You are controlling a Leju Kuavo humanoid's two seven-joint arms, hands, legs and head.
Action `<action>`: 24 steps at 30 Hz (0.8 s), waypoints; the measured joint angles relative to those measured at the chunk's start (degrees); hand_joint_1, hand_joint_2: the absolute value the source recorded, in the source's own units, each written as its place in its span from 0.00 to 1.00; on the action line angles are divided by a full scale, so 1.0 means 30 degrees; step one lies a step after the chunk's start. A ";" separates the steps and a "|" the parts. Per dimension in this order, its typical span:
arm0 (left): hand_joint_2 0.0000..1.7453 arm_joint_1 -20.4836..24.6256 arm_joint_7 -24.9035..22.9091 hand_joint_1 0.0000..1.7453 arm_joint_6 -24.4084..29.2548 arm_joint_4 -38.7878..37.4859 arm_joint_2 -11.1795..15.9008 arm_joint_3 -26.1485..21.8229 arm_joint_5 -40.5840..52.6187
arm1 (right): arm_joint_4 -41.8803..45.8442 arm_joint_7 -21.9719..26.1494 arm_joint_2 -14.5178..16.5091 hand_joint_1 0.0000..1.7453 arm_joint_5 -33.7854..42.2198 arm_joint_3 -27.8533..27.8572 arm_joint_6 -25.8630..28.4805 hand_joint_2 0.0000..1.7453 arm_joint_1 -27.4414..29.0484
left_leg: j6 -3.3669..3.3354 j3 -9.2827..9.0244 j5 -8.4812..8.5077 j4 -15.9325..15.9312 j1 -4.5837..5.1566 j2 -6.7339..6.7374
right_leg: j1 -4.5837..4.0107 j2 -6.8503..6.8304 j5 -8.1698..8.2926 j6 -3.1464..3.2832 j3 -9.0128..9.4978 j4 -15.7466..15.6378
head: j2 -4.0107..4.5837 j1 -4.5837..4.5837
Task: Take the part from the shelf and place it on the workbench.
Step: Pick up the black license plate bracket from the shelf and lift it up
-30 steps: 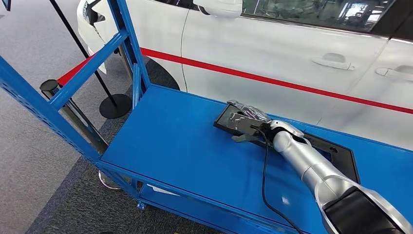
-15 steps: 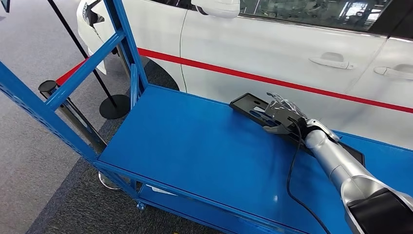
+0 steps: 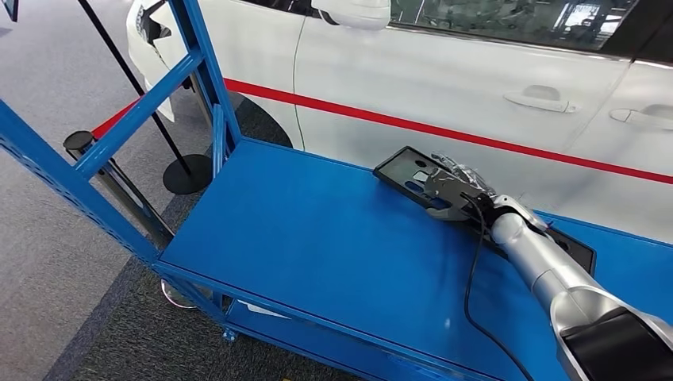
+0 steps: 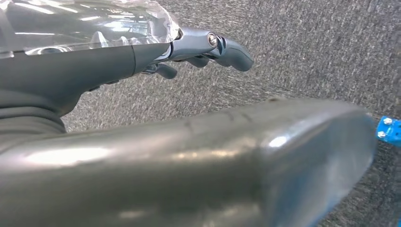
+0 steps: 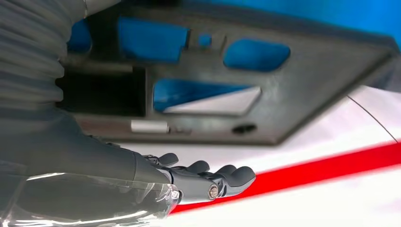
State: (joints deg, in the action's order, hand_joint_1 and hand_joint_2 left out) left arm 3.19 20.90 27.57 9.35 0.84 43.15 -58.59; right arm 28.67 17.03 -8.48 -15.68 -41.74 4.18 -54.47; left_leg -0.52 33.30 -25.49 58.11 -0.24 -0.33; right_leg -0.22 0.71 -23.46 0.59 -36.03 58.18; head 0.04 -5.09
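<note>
On the blue shelf (image 3: 317,230), along its edge nearest the white car (image 3: 476,87), the flat black part (image 3: 409,176) lies with its long axis following that edge. The right hand (image 3: 448,190) rests on it, fingers (image 5: 222,177) gently curled; grip uncertain. The left hand (image 4: 208,47) holds nothing.

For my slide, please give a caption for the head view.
Right hand rests on the black part at the blue shelf's far edge, beside a white car.

The right hand (image 3: 451,193) and arm cover the part's (image 3: 409,175) middle; its grip cannot be told.
</note>
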 joint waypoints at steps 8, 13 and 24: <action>0.00 0.0023 -0.0044 0.00 0.0000 0.0000 -0.0024 0.0044 0.0157 | 0.0000 0.0242 0.0237 0.00 -0.0543 -0.0239 0.0554 1.00 0.0779 | 0.0010 0.0006 0.0006 0.0001 0.0000 -0.0001 | 0.0003 -0.0002 0.0000 0.0001 -0.0002 0.0004 | 0.0000 0.0000; 0.00 0.0034 -0.0058 0.00 -0.0053 0.0000 -0.0024 0.0106 0.0233 | 0.0184 0.0331 0.0381 0.00 -0.0689 -0.0270 0.0373 1.00 0.0825 | 0.0011 0.0005 0.0005 -0.0001 0.0000 -0.0001 | 0.0002 0.0000 -0.0001 0.0002 -0.0004 0.0004 | 0.0000 0.0000; 0.00 0.0059 -0.0122 0.00 -0.0045 0.0000 -0.0035 0.0355 0.0279 | 0.0774 0.0923 0.1118 0.00 -0.1492 -0.0758 -0.0763 1.00 0.1258 | 0.0018 -0.0019 0.0002 -0.0008 -0.0004 0.0002 | -0.0006 0.0012 -0.0010 0.0017 -0.0001 0.0010 | 0.0000 0.0000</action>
State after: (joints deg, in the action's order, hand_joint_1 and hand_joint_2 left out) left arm 3.37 20.53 27.44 9.35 0.73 44.21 -57.76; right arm 30.99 19.80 -5.12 -20.15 -44.01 1.89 -50.70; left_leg -0.46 33.24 -25.49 58.08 -0.25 -0.32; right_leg -0.24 0.74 -23.49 0.64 -36.03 58.22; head 0.04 -5.09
